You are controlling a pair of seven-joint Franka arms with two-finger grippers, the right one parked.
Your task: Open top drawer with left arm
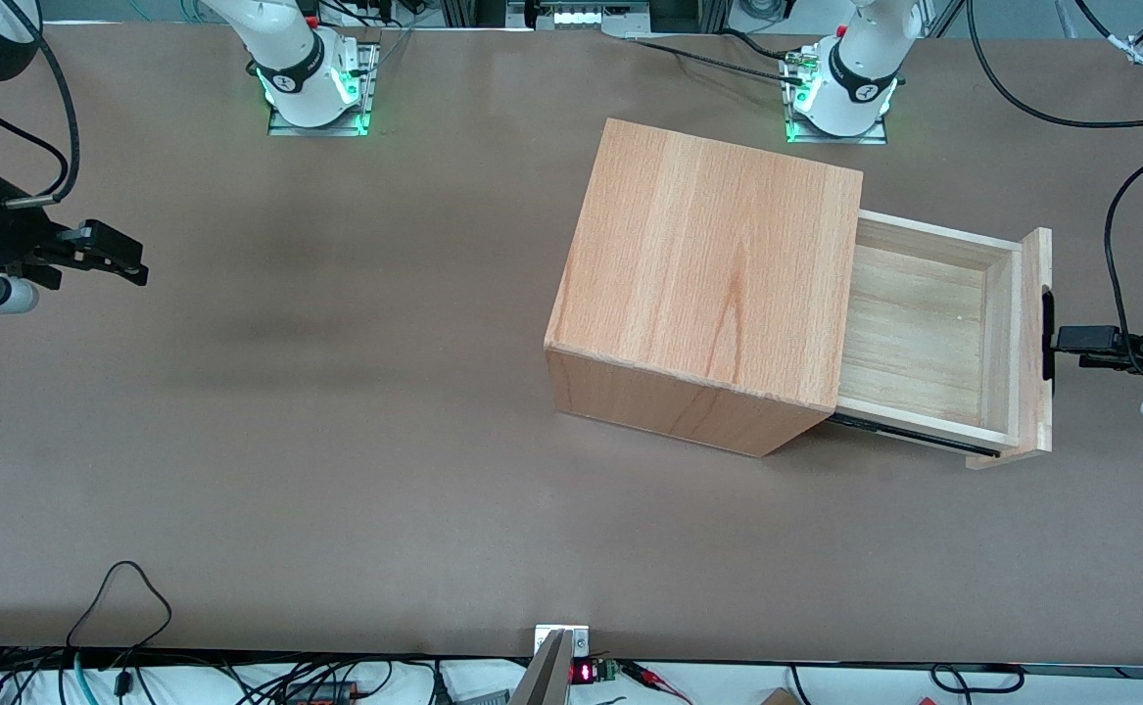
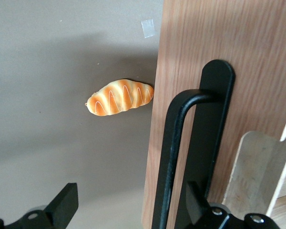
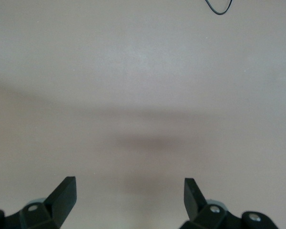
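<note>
The top drawer (image 1: 914, 328) stands pulled well out of the large wooden box casing (image 1: 708, 284), its pale plank interior empty. Its flat front panel (image 1: 1033, 294) carries a black bar handle (image 1: 1048, 333). My left gripper (image 1: 1071, 340) is right in front of that handle, at the working arm's end of the table. In the left wrist view the gripper (image 2: 131, 193) is open. The bar handle (image 2: 169, 157) and the edge of the front panel (image 2: 181, 62) lie between the two black fingers, and neither finger presses on them.
A small orange bread-shaped toy (image 2: 119, 97) lies on the brown table (image 1: 336, 441) well below the level of the drawer's front panel. A bit of clear tape (image 2: 148, 27) is stuck on the table near it. A black side rail (image 1: 914, 436) shows under the drawer.
</note>
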